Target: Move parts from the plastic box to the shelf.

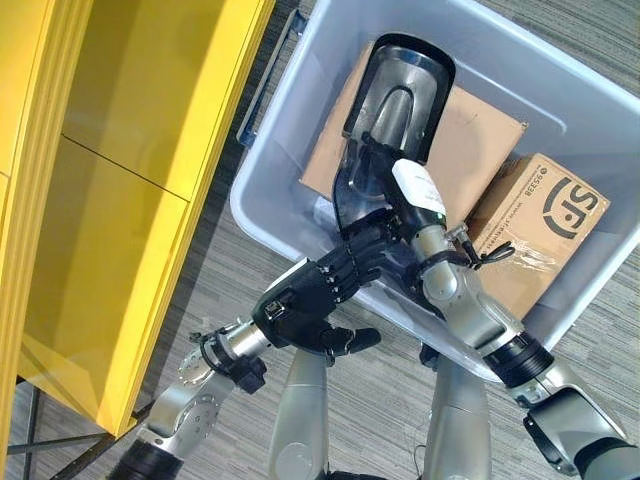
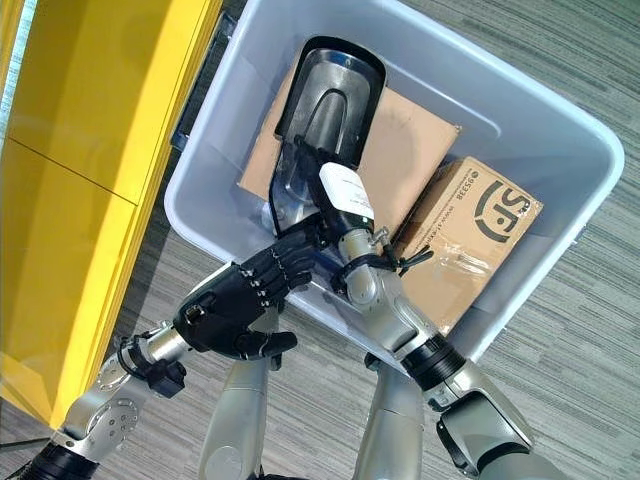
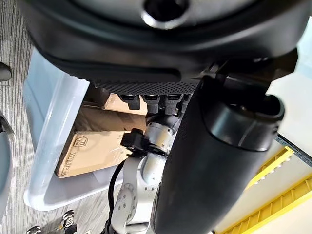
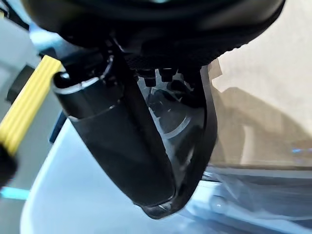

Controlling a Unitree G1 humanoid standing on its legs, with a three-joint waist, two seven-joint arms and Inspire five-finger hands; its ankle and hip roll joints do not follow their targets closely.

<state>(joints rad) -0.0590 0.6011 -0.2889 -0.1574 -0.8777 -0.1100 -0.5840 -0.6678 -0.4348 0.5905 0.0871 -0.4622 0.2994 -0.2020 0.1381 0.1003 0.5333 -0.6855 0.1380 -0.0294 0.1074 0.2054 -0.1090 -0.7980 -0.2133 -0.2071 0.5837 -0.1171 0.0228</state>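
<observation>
A long black part with a shiny silver inside (image 1: 400, 90) leans upright in the grey plastic box (image 1: 530, 60), resting on a flat cardboard carton (image 1: 475, 140). My right hand (image 1: 405, 195), its back under a white cover, is inside the box and curled round the part's lower edge; in the right wrist view the part's black rim (image 4: 202, 126) runs between thumb and fingers. My left hand (image 1: 310, 295) reaches over the box's near wall. Its lightly bent fingers touch the part's bottom end, while its thumb stays outside the box, below the rim.
A printed cardboard box (image 1: 540, 220) sits in the plastic box's right corner, beside the flat carton. The yellow shelf (image 1: 120, 180) stands close on the left, its boards beside the box's handle end. Grey striped floor surrounds both.
</observation>
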